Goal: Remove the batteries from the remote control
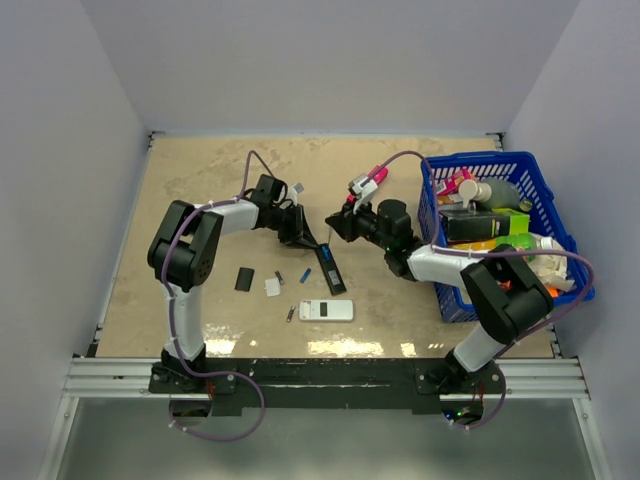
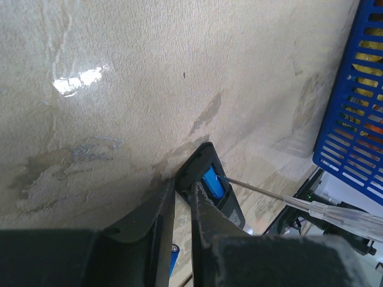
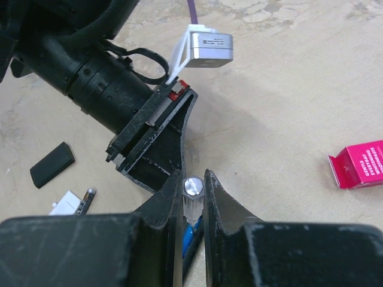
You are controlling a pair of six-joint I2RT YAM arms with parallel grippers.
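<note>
Right end effector [image 3: 192, 200] clamped on screwdriver [image 3: 192, 185], tip at blue battery [image 2: 212, 182] inside black remote [image 2: 230, 206]; left end effector [image 2: 182, 194] nearly closed, pinching black remote. Likely light, slick, prone to rolling; pry at exposed end.

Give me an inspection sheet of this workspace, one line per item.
Surface: beige marbled table, glossy.
Job's things: black remote open, blue battery inside; loose blue battery and white remote nearby.
Clutter: black cover, white cover, pink box, filled blue basket.
Claws: left claw pinches the black remote's end; right claw shut on a screwdriver probing that battery.
Cables: purple cable along each arm.
Surroundings: plain pale walls.
</note>
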